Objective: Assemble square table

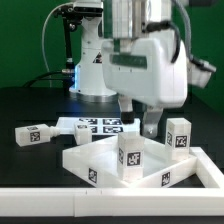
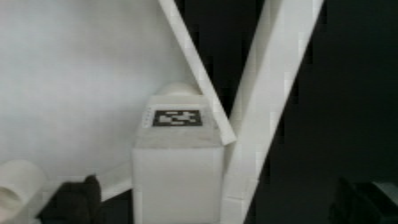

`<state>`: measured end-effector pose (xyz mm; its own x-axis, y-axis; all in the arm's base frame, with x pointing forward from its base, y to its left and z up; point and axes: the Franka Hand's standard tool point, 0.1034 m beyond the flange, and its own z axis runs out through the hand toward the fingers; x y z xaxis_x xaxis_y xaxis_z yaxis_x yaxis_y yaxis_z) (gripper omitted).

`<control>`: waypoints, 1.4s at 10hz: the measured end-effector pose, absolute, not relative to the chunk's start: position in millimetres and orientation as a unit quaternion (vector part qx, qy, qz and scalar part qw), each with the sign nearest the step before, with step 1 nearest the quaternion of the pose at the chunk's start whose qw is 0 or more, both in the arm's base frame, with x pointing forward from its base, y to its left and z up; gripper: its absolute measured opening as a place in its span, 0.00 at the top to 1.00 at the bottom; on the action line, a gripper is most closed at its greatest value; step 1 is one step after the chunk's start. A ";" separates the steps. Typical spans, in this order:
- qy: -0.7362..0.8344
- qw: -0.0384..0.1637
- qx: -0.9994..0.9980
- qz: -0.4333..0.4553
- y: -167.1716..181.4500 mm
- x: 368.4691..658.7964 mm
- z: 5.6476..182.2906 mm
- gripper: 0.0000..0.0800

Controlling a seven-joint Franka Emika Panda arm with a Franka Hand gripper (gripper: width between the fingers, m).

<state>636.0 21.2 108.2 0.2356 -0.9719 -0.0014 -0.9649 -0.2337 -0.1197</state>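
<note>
The square table's white top lies rim-up at the front, tags on its rim. One stubby tagged leg stands upright inside it near a corner. My gripper hangs just above and behind that leg, open and holding nothing. In the wrist view the same leg stands between my spread fingers, its tag facing the camera and the top's rim running past it; my gripper touches nothing. A second leg stands upright at the exterior view's right. A third leg lies at the exterior view's left.
The marker board lies flat on the black table behind the top. A long plain white rail runs along the front edge. The arm's white base stands at the back.
</note>
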 end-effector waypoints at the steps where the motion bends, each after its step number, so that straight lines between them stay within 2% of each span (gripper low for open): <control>1: 0.617 0.044 -0.785 -0.036 20.2 634.7 102.1 0.19; 5: 0.605 0.043 -0.794 -0.038 19.4 633.9 101.1 0.19; 7: 0.521 0.052 -0.849 -0.069 6.2 611.6 109.4 0.19; 8: 0.507 0.048 -0.857 -0.074 2.2 594.7 103.8 0.19; 13: 0.500 0.046 -0.862 -0.066 7.9 591.1 100.9 0.19; 14: 0.483 0.053 -0.871 -0.072 2.1 580.2 100.7 0.19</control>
